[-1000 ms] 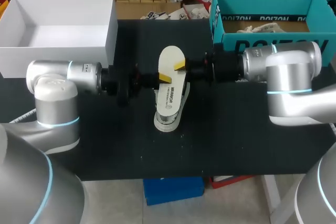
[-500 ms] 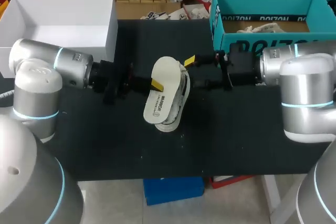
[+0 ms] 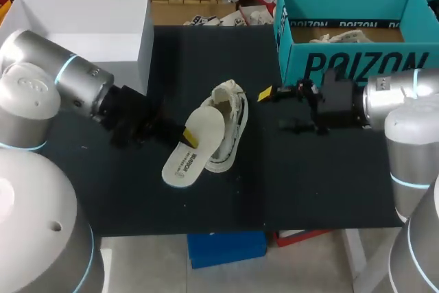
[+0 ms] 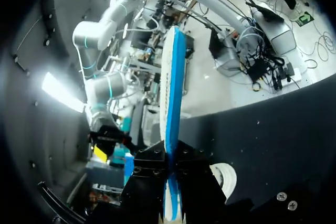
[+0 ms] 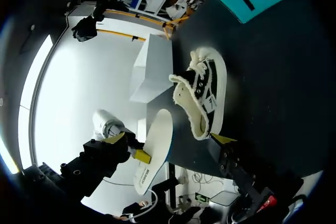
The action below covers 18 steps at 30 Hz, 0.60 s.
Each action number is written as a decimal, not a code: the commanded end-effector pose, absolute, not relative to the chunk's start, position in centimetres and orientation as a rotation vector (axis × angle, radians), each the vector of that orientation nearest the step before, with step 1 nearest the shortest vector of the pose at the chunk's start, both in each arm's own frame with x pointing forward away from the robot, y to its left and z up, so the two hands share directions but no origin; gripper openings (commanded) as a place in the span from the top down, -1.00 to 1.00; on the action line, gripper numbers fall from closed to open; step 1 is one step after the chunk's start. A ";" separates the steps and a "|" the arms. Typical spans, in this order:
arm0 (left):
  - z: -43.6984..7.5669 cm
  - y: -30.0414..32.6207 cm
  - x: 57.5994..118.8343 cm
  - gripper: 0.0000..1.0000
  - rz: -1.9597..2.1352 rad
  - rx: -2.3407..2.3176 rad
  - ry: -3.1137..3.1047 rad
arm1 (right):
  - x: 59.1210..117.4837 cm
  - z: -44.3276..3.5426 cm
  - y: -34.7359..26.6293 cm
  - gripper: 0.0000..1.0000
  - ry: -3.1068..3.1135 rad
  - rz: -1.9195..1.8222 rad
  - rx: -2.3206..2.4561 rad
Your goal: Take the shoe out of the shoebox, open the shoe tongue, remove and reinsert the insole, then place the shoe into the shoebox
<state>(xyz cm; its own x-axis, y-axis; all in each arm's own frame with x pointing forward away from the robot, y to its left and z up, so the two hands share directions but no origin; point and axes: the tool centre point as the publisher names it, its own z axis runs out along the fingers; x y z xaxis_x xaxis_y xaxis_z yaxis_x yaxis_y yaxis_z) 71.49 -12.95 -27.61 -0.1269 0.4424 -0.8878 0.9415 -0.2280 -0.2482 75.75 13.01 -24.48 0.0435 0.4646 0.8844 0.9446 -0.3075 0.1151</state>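
white shoe (image 3: 232, 116), black-trimmed, on the table; cream insole (image 3: 194, 147) out, overlapping it; teal shoebox (image 3: 357, 60) open

Head camera: high behind robot, down on whole desk (image 3: 309, 183). Wrist cameras: close, facing each other; all share insole (image 3: 192, 145).

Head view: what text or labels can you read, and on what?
Teal shoebox, front wall: large black lettering, a brand name, not transcribed.
Insole: small dark print, too blurred to read.
Shoe: no readable text.
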 end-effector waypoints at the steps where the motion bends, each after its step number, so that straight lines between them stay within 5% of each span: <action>1: -27.7 -12.6 71.1 1.00 -1.300 1.766 1.614 | 72.9 -23.1 11.0 -1.00 -1.386 -1.276 -1.891; 18: -29.1 -12.0 70.6 1.00 -1.320 1.901 1.756 | 70.7 -22.2 9.2 -1.00 -1.357 -1.330 -1.935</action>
